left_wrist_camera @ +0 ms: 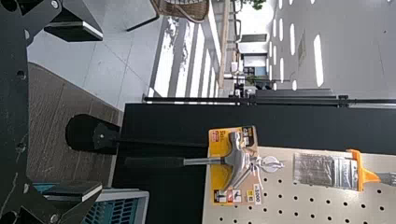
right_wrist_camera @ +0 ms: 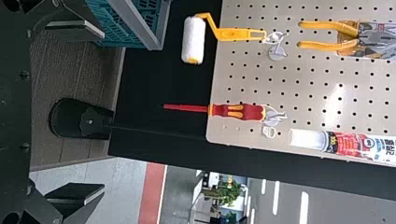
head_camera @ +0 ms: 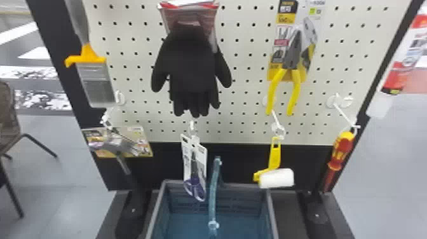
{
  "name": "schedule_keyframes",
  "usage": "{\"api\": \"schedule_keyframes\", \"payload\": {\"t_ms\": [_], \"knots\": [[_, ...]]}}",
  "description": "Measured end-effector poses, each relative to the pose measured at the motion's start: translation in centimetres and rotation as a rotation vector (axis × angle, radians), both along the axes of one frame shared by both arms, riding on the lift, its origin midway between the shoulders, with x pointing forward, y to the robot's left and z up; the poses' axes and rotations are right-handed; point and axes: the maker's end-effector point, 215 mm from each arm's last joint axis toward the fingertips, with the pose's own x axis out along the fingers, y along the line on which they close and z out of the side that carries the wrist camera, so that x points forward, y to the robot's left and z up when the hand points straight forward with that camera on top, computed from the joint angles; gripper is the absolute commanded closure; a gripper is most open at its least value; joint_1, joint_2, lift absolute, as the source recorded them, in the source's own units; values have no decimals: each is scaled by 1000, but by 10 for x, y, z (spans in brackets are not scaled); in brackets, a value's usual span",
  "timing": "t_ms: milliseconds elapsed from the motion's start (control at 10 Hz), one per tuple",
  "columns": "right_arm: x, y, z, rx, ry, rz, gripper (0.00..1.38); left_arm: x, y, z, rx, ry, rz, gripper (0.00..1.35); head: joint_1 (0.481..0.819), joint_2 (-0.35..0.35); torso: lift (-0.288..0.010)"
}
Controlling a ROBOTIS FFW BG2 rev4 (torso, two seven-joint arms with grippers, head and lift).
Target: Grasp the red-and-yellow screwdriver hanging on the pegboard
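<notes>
Since the red-and-yellow screwdriver [head_camera: 341, 149] hangs tip down from a white hook [head_camera: 344, 114] near the right edge of the pegboard [head_camera: 241, 136], you should use your right tool [right_wrist_camera: 103, 111], open and empty. Bring it in level, centre the handle [right_wrist_camera: 243, 112] between the fingers below the hook, then close firmly. Mind the paint roller [head_camera: 276, 178] to the left and the tube [head_camera: 397, 73] up to the right. Your left tool [left_wrist_camera: 101, 111], also open, faces the hammer [left_wrist_camera: 237, 161] and can wait.
</notes>
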Motion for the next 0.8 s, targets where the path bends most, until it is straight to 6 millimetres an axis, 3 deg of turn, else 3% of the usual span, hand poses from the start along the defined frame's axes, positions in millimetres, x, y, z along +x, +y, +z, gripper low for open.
{"api": "schedule_keyframes", "payload": {"t_ms": [800], "knots": [[2, 1, 3, -5, -6, 3, 150, 0, -1, 0, 0, 1, -1, 173, 549, 0, -100]]}}
